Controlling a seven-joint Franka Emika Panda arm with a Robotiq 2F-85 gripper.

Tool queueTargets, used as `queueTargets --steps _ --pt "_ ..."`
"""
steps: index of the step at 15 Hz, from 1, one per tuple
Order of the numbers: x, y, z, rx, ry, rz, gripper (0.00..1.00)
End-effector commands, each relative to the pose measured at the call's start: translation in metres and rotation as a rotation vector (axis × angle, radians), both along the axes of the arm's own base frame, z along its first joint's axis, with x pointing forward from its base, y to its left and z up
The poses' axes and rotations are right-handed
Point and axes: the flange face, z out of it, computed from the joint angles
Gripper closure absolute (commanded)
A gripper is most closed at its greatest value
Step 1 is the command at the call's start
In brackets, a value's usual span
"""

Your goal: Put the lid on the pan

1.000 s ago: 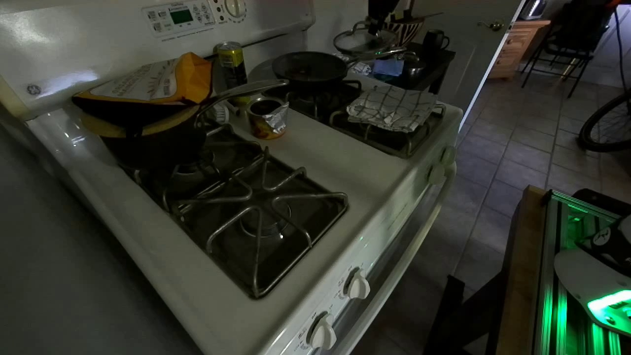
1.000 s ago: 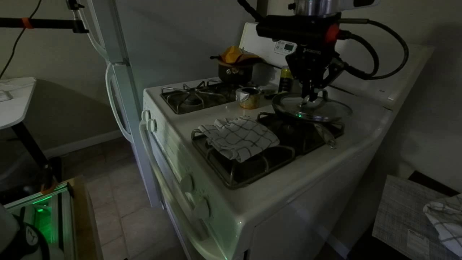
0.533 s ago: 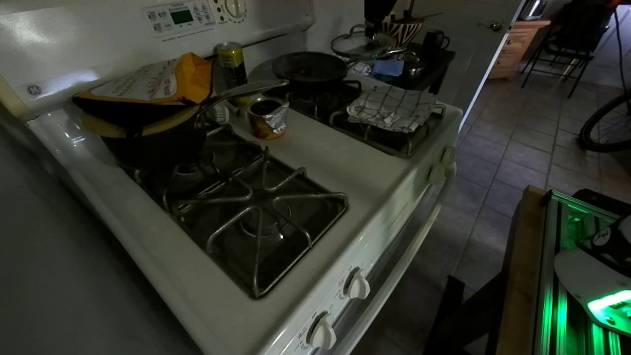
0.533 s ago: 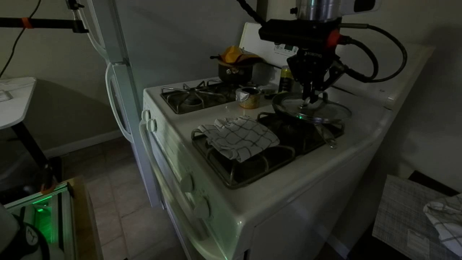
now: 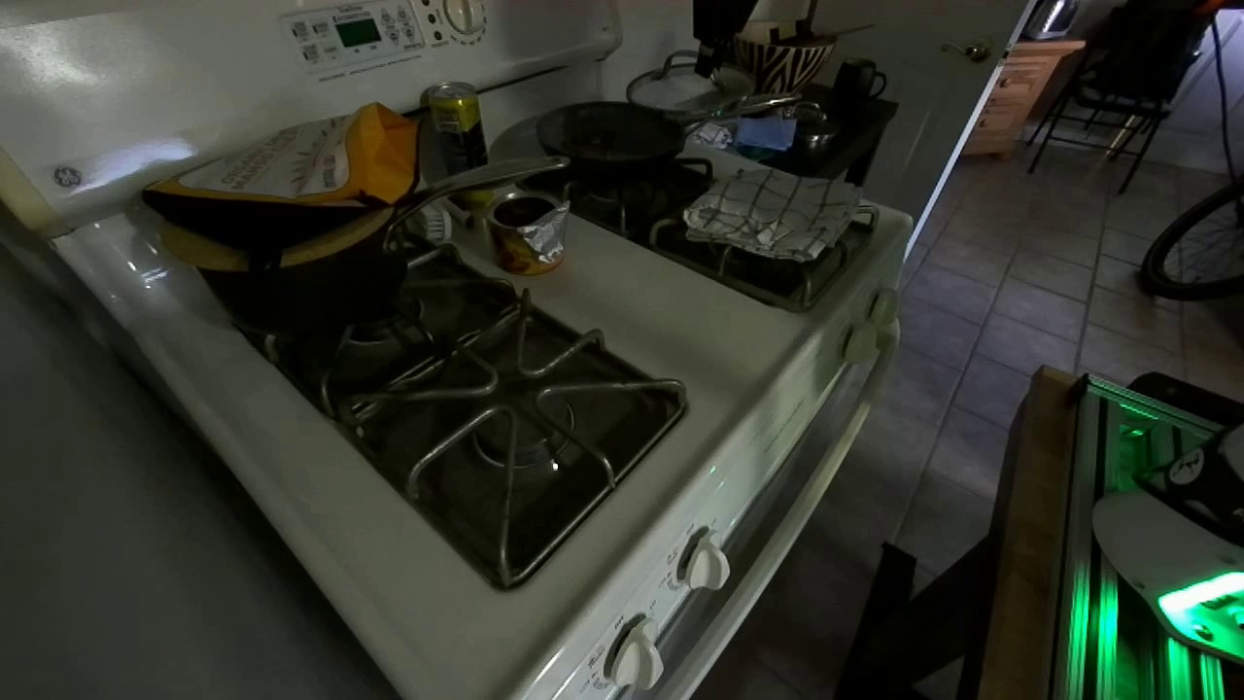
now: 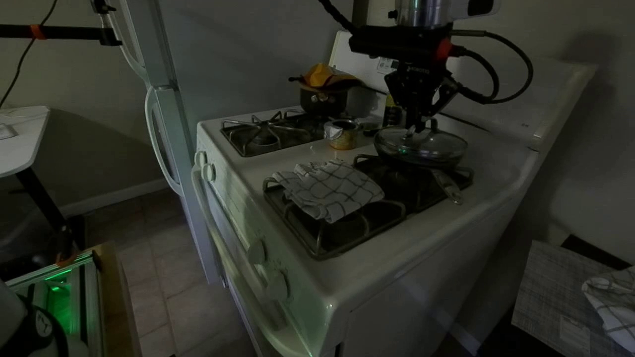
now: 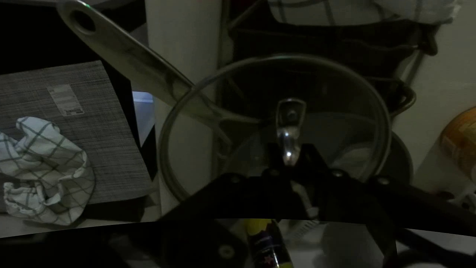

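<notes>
Evidently gripper [image 7: 291,150] pinched to width of polished lid handle [image 7: 290,130]; glass lid [image 7: 260,136] over black frying pan [image 5: 610,136], off-centre toward pan handle [image 7: 130,56], contact unclear; judged rigid, fairly light, breakable, slick at metal; best held mid-arch, lowered gently

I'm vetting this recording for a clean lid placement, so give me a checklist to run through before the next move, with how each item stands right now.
1. Grip: ok; the gripper is shut on the lid handle.
2. Alignment: not ok; the glass lid sits off toward the handle side of the pan, part of which shows uncovered in the wrist view.
3. Clearance: cannot tell; no view settles whether the lid touches the pan handle.
4. Pan support: ok; it rests on the stove.
5. Towel: ok; the checkered towel lies apart from the pan in both exterior views.
</notes>
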Motion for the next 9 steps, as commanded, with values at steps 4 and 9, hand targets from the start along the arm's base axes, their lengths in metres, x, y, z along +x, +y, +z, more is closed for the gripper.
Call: queueTargets --steps 4,9 --pt "0.020 0.017 0.002 -0.014 -0.059 -0.010 0.95" --pt "0.042 0.014 -0.013 -0.011 -0.091 0.000 0.95"
